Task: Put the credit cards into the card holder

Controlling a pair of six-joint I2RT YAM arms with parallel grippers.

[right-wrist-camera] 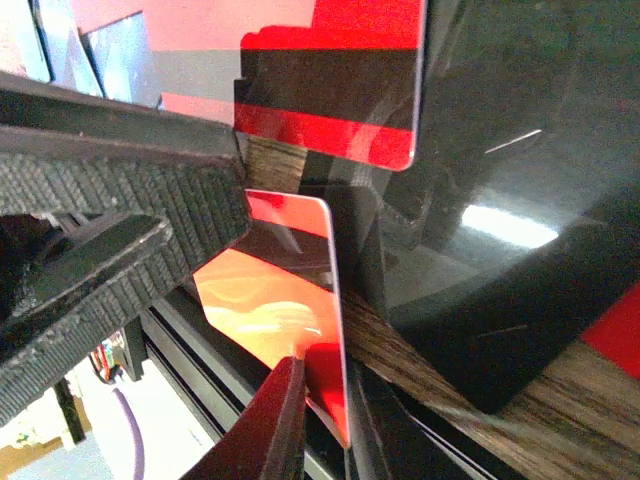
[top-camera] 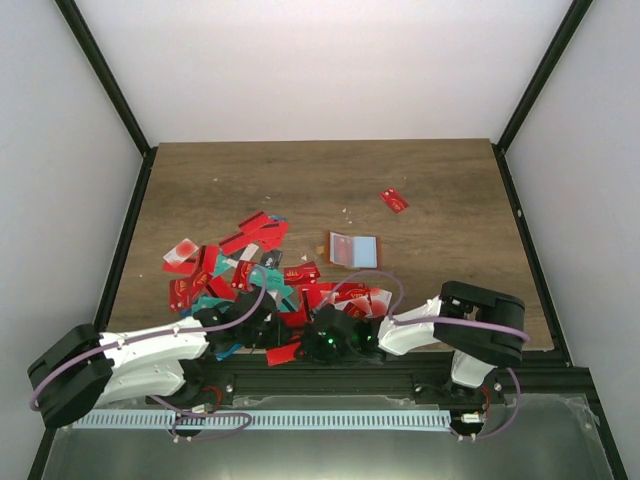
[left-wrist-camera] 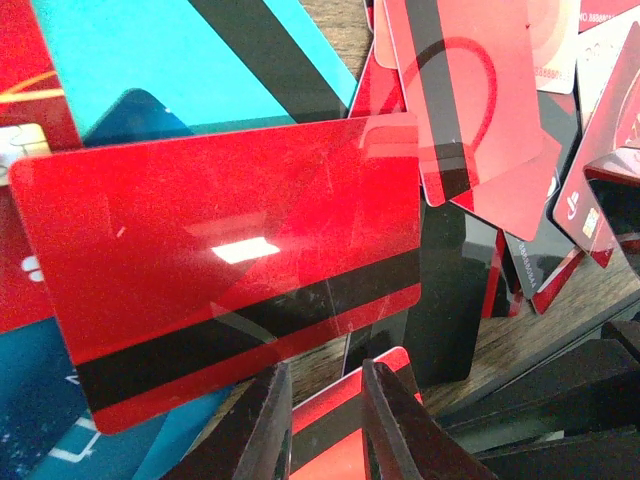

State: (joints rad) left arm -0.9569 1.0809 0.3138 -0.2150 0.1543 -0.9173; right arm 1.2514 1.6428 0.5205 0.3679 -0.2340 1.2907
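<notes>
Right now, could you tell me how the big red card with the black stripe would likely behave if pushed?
The red card looks thin and glossy, so probably light and slippery. It overlaps other cards unbent, so likely stiff, and apt to slide.
</notes>
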